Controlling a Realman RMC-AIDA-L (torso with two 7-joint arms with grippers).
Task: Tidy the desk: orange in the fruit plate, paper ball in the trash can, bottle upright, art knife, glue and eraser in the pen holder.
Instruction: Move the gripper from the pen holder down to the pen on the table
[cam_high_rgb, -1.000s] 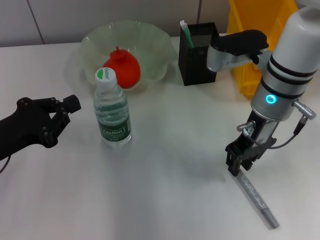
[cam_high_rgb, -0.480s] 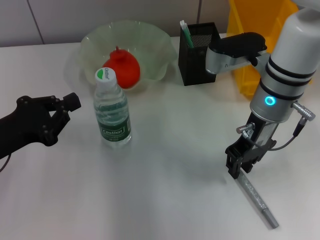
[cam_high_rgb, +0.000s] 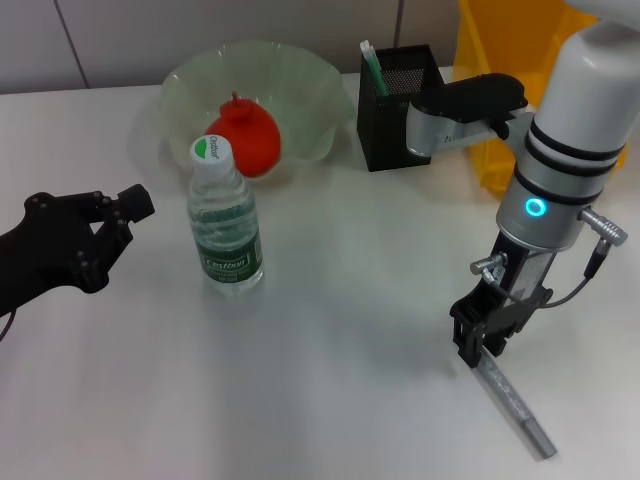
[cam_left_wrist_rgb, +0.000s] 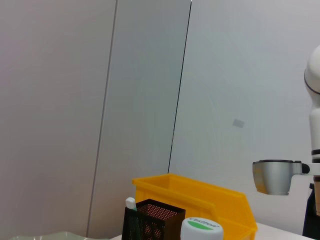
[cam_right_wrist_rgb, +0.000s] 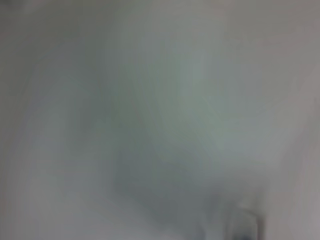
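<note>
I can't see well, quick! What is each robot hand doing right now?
Left gripper: off to the left of the bottle, holding nothing, closed.
Right gripper: down at the art knife on the table, grip cannot be told.

Orange (cam_high_rgb: 245, 138) in fruit plate (cam_high_rgb: 310, 85); bottle (cam_high_rgb: 225, 222) before it.

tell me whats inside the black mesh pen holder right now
A white-capped green stick pokes out at one corner of the pen holder. Whatever sits lower down is hidden by the mesh walls, so other contents cannot be told.
</note>
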